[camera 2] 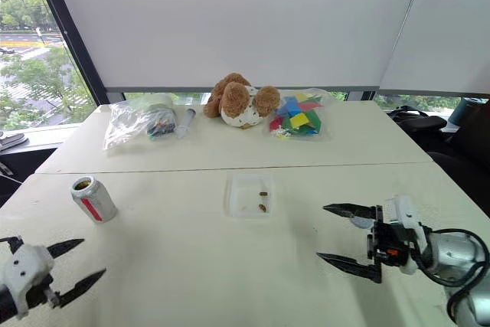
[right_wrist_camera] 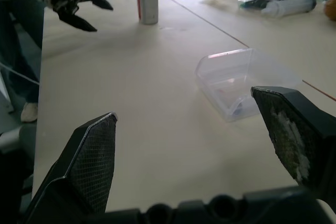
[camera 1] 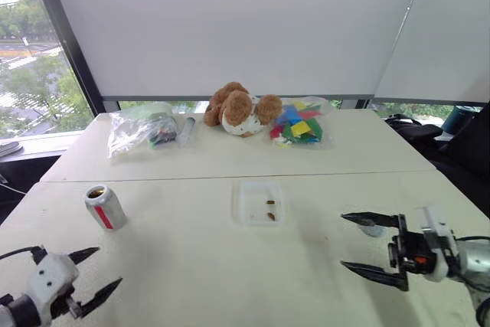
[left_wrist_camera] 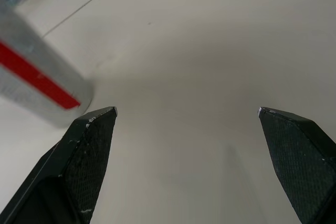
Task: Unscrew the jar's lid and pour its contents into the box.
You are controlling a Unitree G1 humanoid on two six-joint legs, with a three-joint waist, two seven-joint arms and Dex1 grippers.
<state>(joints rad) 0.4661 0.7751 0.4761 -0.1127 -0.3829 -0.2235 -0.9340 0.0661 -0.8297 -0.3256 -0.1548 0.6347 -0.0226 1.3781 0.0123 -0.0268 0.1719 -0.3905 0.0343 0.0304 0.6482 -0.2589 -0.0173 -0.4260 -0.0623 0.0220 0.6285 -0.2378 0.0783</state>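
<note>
Two grippers low over the table (camera 1: pixel 191 281), both spread wide w/ nothing held. Left gripper (camera 1: pixel 99 273) at the near left corner, fingers pointing toward the table's middle; right gripper (camera 1: pixel 371 246) at the near right, pointing left across the table, one finger above the other. Jar (camera 1: pixel 105 207) stands upright on the left side, just beyond the left gripper, not touching it; silvery-grey w/ red stripe on its side, top open, brownish stuff visible in the mouth. Lid: a small grey round bit sits behind the right gripper's upper finger, can't tell if that's it. Box (camera 1: pixel 258 201) lies flat mid-table, between jar and right gripper, well apart from both; clear shallow tray w/ two brown pellets (camera 1: pixel 270 210) inside toward its right side. Far edge by the window: clear bag (camera 1: pixel 138 129) w/ mixed items, small tube (camera 1: pixel 186 129) beside it, brown-and-white plush toy (camera 1: pixel 241 109), bag of coloured pieces (camera 1: pixel 297 123). Nothing lies between either gripper and jar or box.
</note>
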